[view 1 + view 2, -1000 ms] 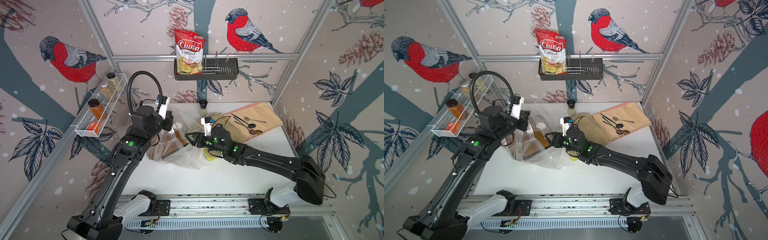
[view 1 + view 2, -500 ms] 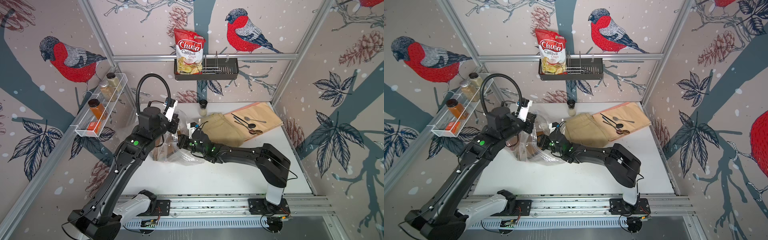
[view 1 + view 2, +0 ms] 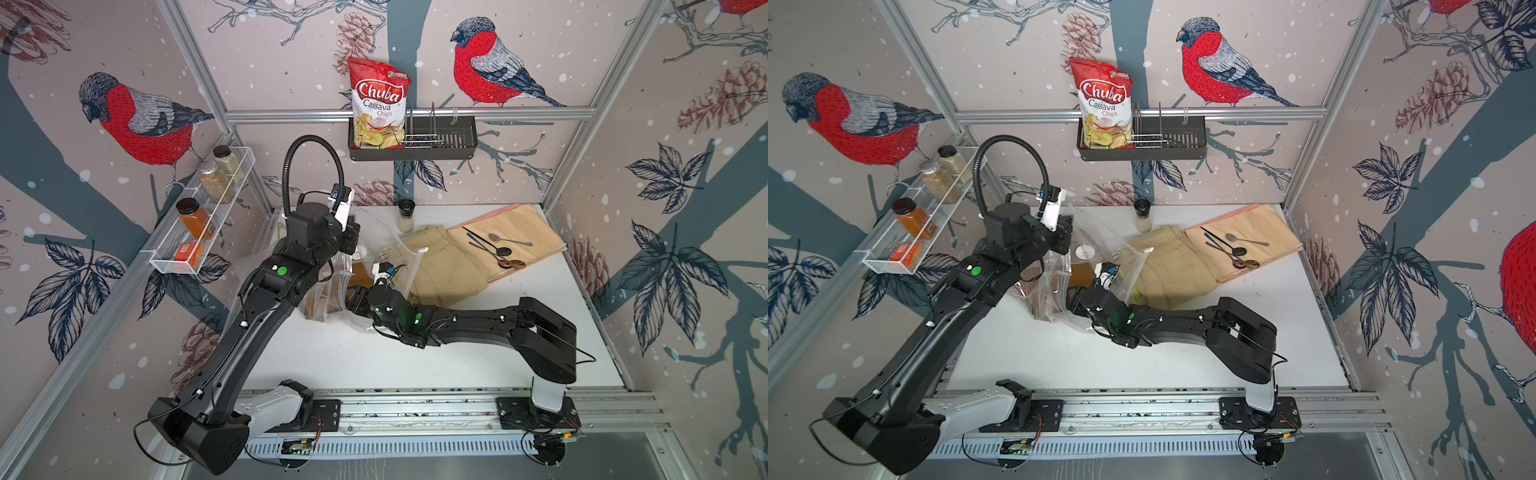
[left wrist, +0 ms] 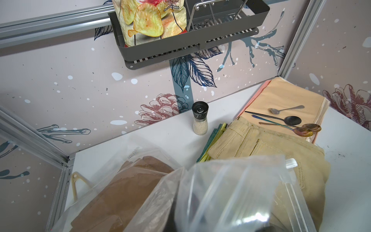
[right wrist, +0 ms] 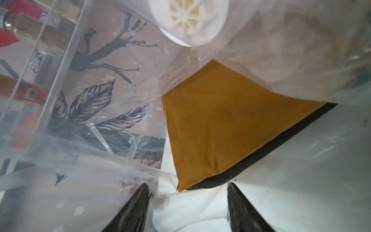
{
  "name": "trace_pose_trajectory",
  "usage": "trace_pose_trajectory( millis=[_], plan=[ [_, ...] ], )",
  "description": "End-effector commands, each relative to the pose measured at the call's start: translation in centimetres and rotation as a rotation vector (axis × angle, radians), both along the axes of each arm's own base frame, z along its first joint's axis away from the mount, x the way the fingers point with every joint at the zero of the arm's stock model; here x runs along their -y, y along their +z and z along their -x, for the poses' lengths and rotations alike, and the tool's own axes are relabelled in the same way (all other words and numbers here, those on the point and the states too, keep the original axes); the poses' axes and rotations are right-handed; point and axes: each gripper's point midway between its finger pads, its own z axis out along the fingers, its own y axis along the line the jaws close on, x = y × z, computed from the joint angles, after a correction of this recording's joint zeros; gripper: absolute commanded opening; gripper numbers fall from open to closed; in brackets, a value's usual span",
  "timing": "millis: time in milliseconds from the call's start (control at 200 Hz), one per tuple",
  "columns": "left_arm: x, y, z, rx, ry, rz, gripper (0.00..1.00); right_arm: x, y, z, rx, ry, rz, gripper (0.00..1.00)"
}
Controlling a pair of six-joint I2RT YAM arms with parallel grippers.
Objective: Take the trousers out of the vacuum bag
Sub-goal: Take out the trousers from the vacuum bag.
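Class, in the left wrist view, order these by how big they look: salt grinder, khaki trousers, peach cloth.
1. khaki trousers, though they lie nearest the camera
2. peach cloth
3. salt grinder

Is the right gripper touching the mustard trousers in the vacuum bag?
Cannot tell. Right wrist view: the open right gripper flanks a corner of the mustard trousers; one fingertip ends at a dark edge, contact unclear.

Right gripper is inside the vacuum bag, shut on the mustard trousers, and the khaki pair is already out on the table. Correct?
No: the right gripper is open, not shut on the mustard trousers; the right wrist view shows its fingers apart, nothing clamped. It is inside the vacuum bag, and the khaki pair is out on the table.
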Motion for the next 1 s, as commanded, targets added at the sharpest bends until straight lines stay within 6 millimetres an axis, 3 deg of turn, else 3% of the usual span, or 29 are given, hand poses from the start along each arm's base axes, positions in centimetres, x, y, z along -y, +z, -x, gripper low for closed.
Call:
trace_pose_trajectory(
  millis=[0,145,290,575,680,996],
  plan=[
    [1.3,2.3,1.1,0.073,-0.088,0.047,0.00,-1.1,-0.6,-0.4,-0.081,0.037,-0.074,0.63],
    [2.2,2.2,3.5,0.061,-0.195,0.047,0.00,-1.3,-1.9,-2.0,-0.150,0.026,-0.112,0.63],
    [3.2,0.3,5.3,0.006,-0.287,0.049,0.00,-1.1,-4.2,-2.3,-0.242,0.021,-0.141,0.63],
    [3.2,-3.0,6.1,-0.052,-0.298,0.027,0.00,-1.7,-7.8,-2.3,-0.365,0.029,-0.210,0.63],
    [3.0,-3.3,6.3,-0.051,-0.294,0.015,0.00,-1.7,-8.0,-2.5,-0.376,0.031,-0.256,0.63],
    [2.6,-4.5,6.3,-0.071,-0.274,0.002,0.00,-1.4,-6.1,-2.7,-0.360,0.043,-0.345,0.58]
  ],
)
